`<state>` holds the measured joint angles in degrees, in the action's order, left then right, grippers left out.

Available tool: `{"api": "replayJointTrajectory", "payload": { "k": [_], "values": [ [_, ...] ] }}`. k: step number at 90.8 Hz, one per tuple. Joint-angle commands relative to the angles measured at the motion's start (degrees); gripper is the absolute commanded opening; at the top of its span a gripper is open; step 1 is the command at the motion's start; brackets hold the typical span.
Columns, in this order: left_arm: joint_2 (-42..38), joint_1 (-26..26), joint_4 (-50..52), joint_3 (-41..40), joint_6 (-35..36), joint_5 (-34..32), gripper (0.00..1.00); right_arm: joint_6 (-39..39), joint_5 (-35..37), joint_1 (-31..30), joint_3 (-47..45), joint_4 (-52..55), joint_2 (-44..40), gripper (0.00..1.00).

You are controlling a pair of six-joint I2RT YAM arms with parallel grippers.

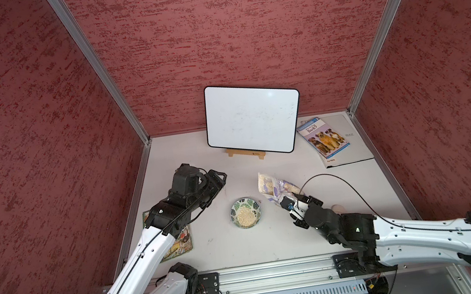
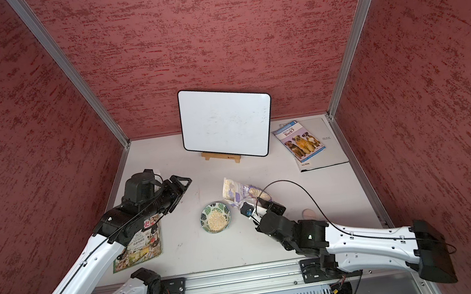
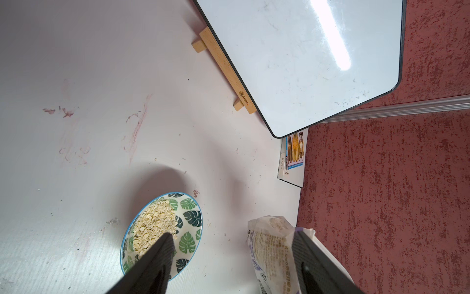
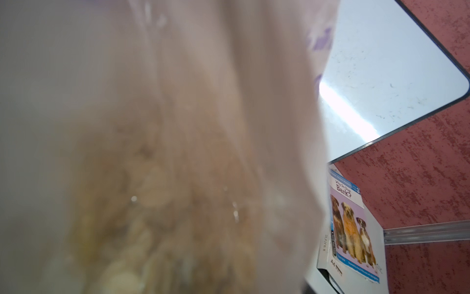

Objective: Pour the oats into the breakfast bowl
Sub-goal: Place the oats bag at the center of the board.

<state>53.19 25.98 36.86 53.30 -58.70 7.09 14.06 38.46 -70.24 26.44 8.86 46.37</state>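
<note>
Clearly, with oats (image 1: 245, 217) already in the breakfast bowl (image 1: 235, 209), the right gripper (image 1: 288, 206), pinching the pouch (image 1: 271, 185) just beside it, should have kept the open end raised, while the left gripper (image 1: 219, 179) hung spread, empty.

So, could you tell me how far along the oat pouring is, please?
Done: oats already lie in the breakfast bowl. In hand: the right gripper holds the pouch beside the bowl; the left gripper is open and empty. Left: probably just setting the pouch down.
</note>
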Motion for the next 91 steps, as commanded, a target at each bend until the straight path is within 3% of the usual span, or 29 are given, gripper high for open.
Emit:
{"api": "replayJointTrajectory", "payload": {
  "k": [1,11,29,51,76,91],
  "values": [
    [0.03,-0.4,-0.36,-0.55,-2.75,2.51,0.77,-5.14,-1.83,-0.43,-1.66,-19.91,-7.34,0.0],
    [0.59,-0.1,-0.25,0.89,-4.8,4.31,0.76,-6.26,-4.87,-0.34,-5.05,-26.29,-11.25,0.0],
    [1.61,1.4,-1.57,3.22,-8.1,5.45,0.77,-7.41,-4.15,-0.34,-7.75,-29.7,-11.59,0.0],
    [8.35,4.64,-5.37,8.45,-13.28,10.89,0.77,-10.02,-5.38,0.16,-13.34,-46.45,-13.25,0.0],
    [13.19,8.17,-7.8,15.17,-18.12,10.89,0.78,-10.25,-5.76,0.28,-10.92,-43.29,-11.06,0.0],
    [15.93,10.89,-6.72,19.99,-20.84,9.94,0.7,-9.98,-4.8,0.3,-10.36,-41.55,-9.5,0.0]
  ]
}}
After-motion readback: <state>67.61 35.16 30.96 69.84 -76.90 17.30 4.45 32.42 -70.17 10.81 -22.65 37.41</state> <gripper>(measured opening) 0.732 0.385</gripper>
